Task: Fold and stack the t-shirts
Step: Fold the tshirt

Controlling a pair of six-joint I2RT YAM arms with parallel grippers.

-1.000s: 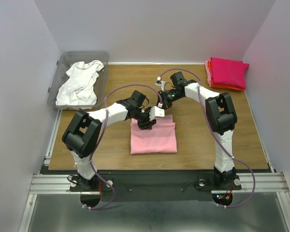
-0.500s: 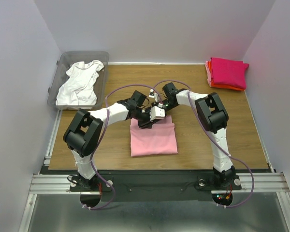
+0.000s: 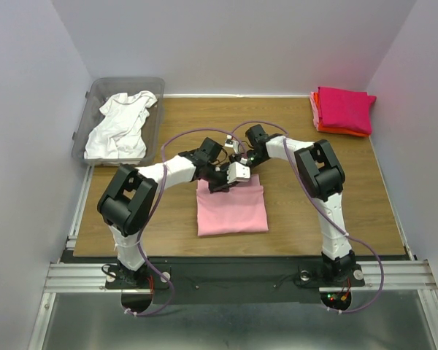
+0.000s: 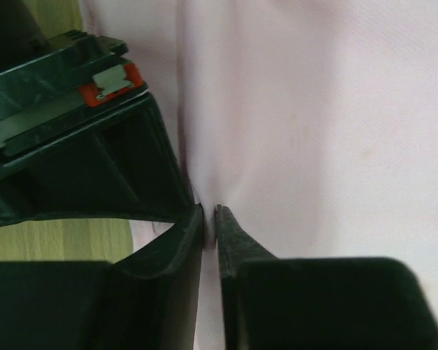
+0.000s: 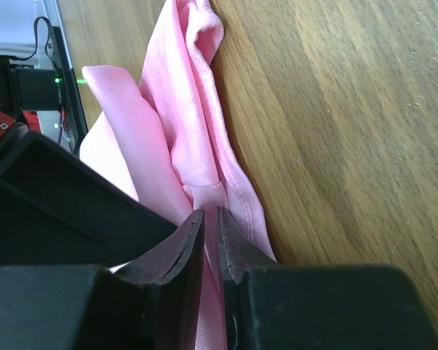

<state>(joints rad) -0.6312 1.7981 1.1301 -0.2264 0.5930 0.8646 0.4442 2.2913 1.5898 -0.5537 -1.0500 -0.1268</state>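
Wooden table, grey walls | light pink t-shirt part-folded at table centre | left gripper and right gripper side by side, each pinching its far edge | step: folding | next, probably: right gripper opens, leaves edge at far side.

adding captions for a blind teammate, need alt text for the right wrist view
The right end effector, fingers almost together, pinches the bunched edge of a pink shirt lying on a wooden table. Dark hardware fills the lower left.
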